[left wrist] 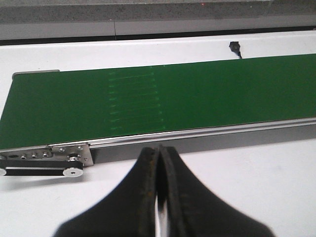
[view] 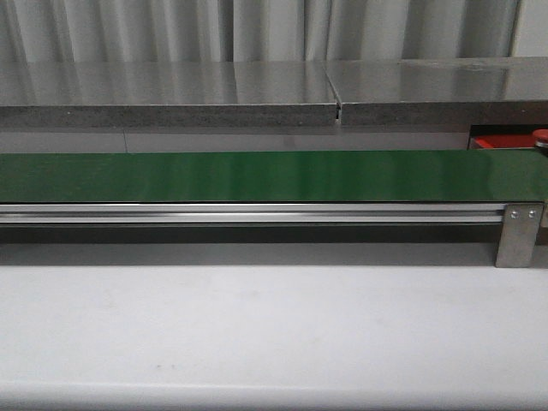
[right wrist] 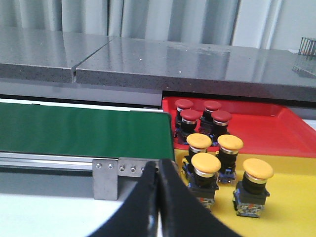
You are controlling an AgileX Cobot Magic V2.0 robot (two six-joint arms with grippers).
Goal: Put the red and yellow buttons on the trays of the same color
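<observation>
Flanking bare green belt (view: 257, 175), both grippers closed.

Colours on my feeds

I see a green belt (view: 257, 175), red-capped buttons (right wrist: 202, 114) on a red tray (right wrist: 266, 131), yellow-capped buttons (right wrist: 222, 155) on a yellow tray (right wrist: 291, 197).

Four red buttons (right wrist: 202, 114) stand upright in a tight cluster on the red tray (right wrist: 266, 129), at its end nearest the belt. Four yellow buttons (right wrist: 222, 160) stand upright on the yellow tray (right wrist: 291, 207), which lies just beside the red one. All have domed caps on black bodies.
</observation>
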